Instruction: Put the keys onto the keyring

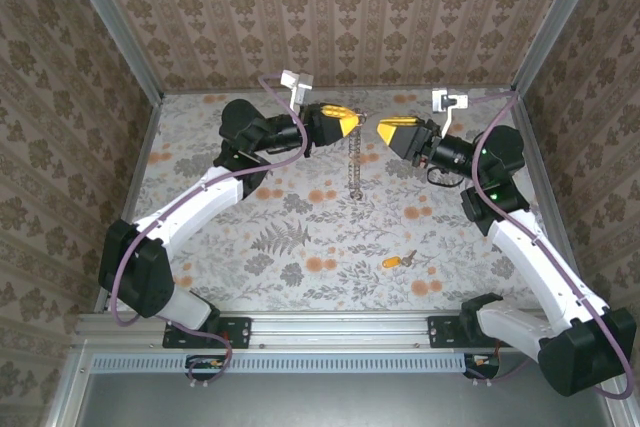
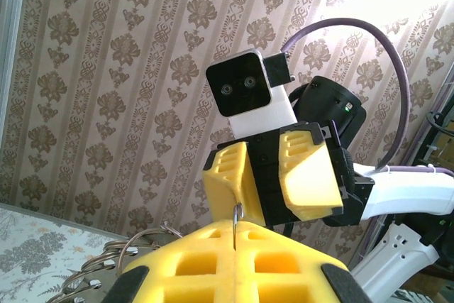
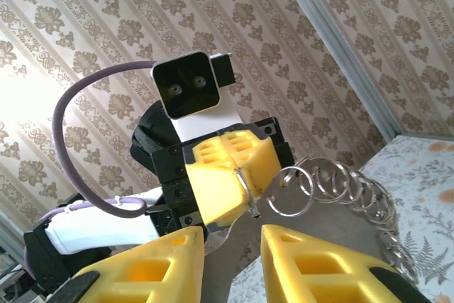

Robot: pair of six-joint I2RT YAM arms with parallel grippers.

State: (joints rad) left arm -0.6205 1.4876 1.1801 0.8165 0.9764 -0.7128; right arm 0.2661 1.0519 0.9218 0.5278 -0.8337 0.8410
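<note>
Bench (image 1: 250,267), floral covering. Left claw (image 1: 350,124) is raised over the far half and clamped shut on the keyring (image 1: 354,172), whose chain hangs below it. Right claw (image 1: 382,130) faces it, near, with fingers apart and holding nothing. Key (image 1: 397,261) lies on the bench towards the arm bases, well apart from both claws.
</note>
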